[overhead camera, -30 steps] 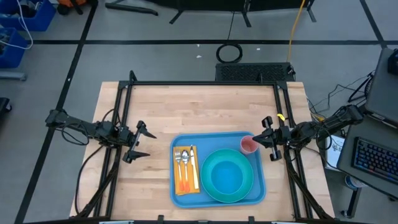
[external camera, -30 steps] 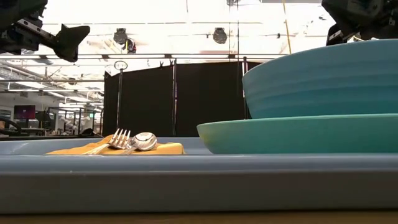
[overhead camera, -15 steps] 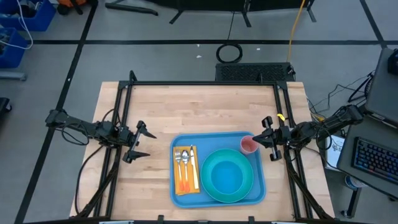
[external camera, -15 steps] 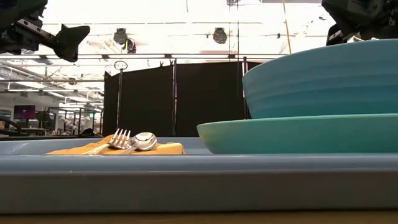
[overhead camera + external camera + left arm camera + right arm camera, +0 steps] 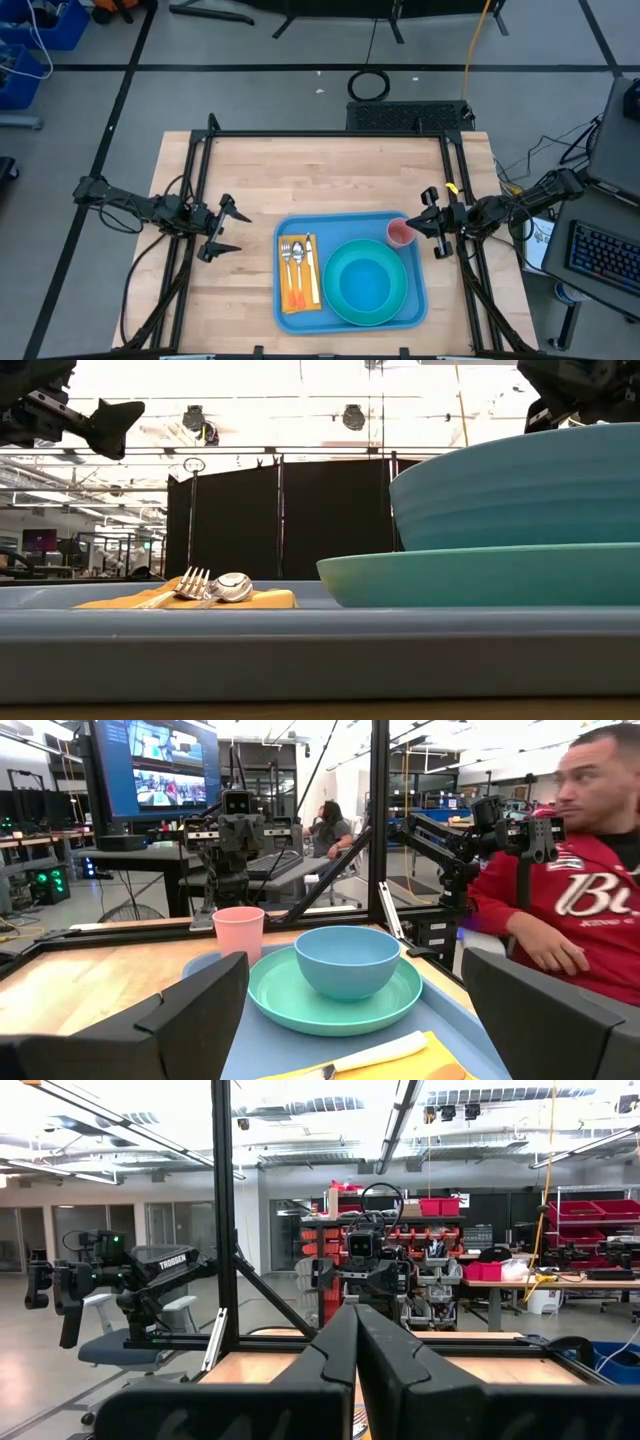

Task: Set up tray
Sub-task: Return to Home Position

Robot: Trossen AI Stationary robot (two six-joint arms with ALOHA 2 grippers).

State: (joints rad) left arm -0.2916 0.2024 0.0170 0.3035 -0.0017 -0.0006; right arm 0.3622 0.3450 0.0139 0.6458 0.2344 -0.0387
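Observation:
The blue tray lies flat at the table's near middle. On it sit a teal plate with a blue bowl, a pink cup at its far right corner, and a yellow-orange napkin carrying a fork, spoon and knife. My left gripper hovers open to the left of the tray, facing it. The left wrist view shows the bowl and cup ahead. My right gripper is shut just right of the cup, raised above it.
A black frame runs along the table's far, left and right sides. Bare wood lies beyond the tray. A person in a red shirt sits past the table's near side. A keyboard stands off the table to the right.

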